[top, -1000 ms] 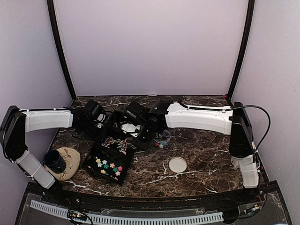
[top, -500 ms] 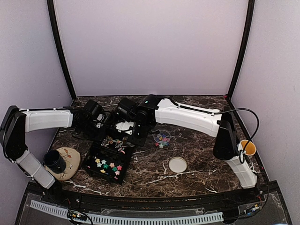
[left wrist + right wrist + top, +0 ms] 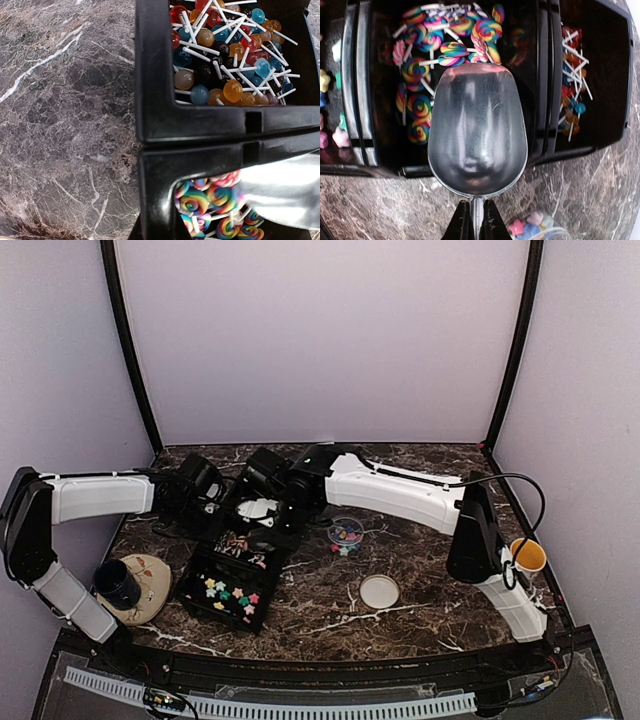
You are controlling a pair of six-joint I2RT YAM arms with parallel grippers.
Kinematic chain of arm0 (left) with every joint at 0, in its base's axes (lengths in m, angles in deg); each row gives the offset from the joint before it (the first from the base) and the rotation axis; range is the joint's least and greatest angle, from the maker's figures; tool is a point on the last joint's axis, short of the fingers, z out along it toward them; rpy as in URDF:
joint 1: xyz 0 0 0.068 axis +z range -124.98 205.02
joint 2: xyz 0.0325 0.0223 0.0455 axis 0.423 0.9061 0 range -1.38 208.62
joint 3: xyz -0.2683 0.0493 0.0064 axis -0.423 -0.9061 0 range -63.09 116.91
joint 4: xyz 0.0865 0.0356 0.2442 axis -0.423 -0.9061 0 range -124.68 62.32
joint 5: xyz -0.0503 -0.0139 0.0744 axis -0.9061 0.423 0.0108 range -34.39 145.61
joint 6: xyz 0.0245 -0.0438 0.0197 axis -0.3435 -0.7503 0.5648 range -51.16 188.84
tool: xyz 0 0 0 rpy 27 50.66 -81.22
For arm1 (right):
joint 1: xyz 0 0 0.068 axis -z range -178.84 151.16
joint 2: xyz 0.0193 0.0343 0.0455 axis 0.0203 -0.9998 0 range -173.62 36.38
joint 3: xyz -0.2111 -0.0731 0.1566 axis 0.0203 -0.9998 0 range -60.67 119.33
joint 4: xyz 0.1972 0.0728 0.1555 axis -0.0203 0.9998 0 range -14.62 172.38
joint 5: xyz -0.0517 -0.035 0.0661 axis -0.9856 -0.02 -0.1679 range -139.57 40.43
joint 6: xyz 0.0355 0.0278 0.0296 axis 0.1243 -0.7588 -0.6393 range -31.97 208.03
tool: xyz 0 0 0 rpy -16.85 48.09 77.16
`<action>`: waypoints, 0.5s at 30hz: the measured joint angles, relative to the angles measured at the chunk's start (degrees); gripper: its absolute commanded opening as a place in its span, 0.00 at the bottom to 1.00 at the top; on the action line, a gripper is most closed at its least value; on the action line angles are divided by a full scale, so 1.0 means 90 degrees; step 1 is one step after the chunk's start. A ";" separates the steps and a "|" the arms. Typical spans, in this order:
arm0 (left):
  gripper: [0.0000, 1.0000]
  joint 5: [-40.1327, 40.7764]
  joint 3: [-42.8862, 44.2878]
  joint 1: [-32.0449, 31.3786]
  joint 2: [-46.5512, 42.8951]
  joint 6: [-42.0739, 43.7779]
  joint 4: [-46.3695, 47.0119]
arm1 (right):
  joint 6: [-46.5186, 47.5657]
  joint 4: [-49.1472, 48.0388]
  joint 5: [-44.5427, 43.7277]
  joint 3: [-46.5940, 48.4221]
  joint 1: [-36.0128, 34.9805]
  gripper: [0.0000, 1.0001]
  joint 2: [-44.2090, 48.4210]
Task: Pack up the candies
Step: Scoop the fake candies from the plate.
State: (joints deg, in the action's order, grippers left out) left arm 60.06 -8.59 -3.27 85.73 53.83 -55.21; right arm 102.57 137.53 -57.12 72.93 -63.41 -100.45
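Note:
The candies show as pastel stars (image 3: 231, 594) in the near compartment of a black tray (image 3: 196, 570), with more in a small clear tub (image 3: 346, 533). In the right wrist view a few stars (image 3: 340, 137) sit at the left edge and the tub (image 3: 536, 226) at the bottom right. My right gripper (image 3: 476, 222) is shut on the handle of an empty metal scoop (image 3: 477, 135), which hangs over the swirl lollipops (image 3: 417, 70). My left gripper (image 3: 160, 233) is shut on the tray's wall (image 3: 155, 100), beside the swirl lollipops.
A white lid (image 3: 379, 591) lies on the marble in front of the clear tub. A plate with a dark cup (image 3: 118, 583) stands at the near left. A yellow cup (image 3: 527, 555) sits by the right arm's base.
My right arm has shifted slightly left, keeping the scoop above the tray's far compartments. The left arm has stayed put.

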 measured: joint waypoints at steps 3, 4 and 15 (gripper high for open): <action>0.00 -0.0005 -0.0058 0.0000 -0.0056 0.0002 0.0005 | 0.0058 -0.0265 0.0136 -0.0005 -0.0007 0.00 -0.0075; 0.00 0.0005 -0.0092 0.0000 -0.0087 0.0000 0.0005 | 0.0068 -0.0325 0.0158 -0.0005 -0.0010 0.00 -0.0097; 0.00 -0.0029 -0.0282 0.0078 -0.0236 -0.0002 0.0090 | -0.0296 -0.2650 0.0469 -0.2101 -0.0022 0.00 0.0461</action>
State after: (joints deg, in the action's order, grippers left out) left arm 59.80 -11.12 -2.57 83.61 53.81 -54.40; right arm 99.91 113.69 -52.90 54.03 -63.61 -96.30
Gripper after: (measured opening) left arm 0.096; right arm 0.085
